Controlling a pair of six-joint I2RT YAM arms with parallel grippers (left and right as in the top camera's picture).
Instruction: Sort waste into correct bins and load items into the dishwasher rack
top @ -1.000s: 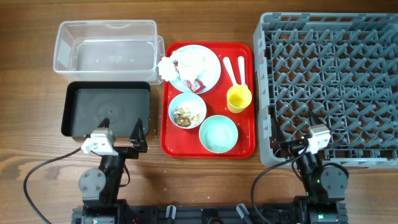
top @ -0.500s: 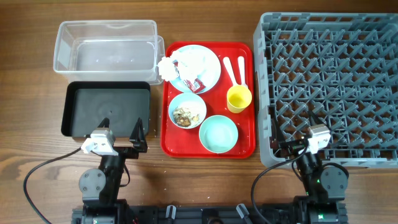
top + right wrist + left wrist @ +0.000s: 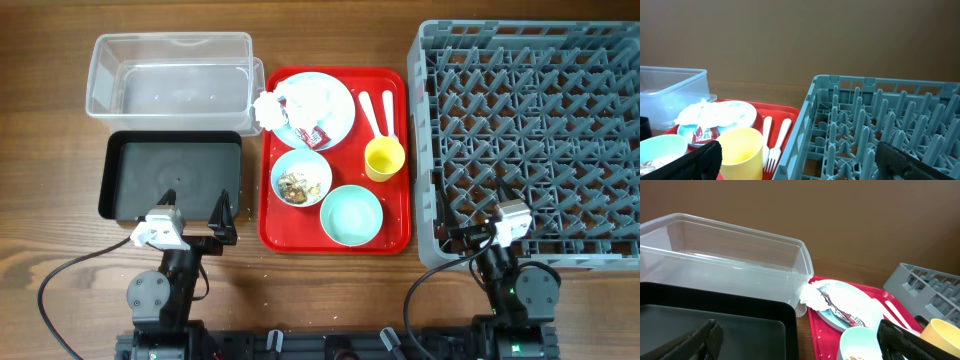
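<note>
No change over the last second: both arms parked at the near edge of the desk (image 3: 60,260), every item where it was. Judgement: sorting not started, nothing binned, nothing racked.

Left gripper (image 3: 800,347): jaws spread wide, holding nothing, over the near end of the black tray (image 3: 170,170). Right gripper (image 3: 800,167): jaws also wide apart and empty, at the near-left corner of the dishwasher rack (image 3: 530,130).

All task items sit on the red tray (image 3: 268,200), between the bins on the left and the rack on the right:
- Plate (image 3: 335,100) at the far end, with a sauce packet (image 3: 312,135) on its near side and a crumpled napkin (image 3: 268,108) over its left rim.
- Bowl (image 3: 318,165) with food scraps (image 3: 295,185) near-left.
- Empty bowl (image 3: 351,215) nearest.
- Yellow cup (image 3: 384,158) upright, mouth up, right side.
- Two white utensils (image 3: 387,110) flat, just beyond the cup. Long axis runs near-far, handles to the far side. Right wrist view shows fork tines at the near end.

The clear tub (image 3: 170,38) is far-left and empty, long axis left-right. The black tray, just in front of it, is also empty.
</note>
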